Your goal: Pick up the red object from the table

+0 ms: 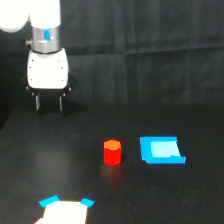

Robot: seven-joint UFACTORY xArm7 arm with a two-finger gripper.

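The red object (112, 152) is a small stubby cylinder with an orange-tinged top. It stands upright on the black table (165, 195), near the middle of the exterior view. My gripper (49, 102) hangs from the white arm at the upper left, well above and to the left of the red object. Its two dark fingers point down with a gap between them and hold nothing.
A bright blue flat tray-like piece (161, 150) lies just to the right of the red object. A white piece with blue corners (65, 210) sits at the bottom edge, left of centre. A dark curtain hangs behind.
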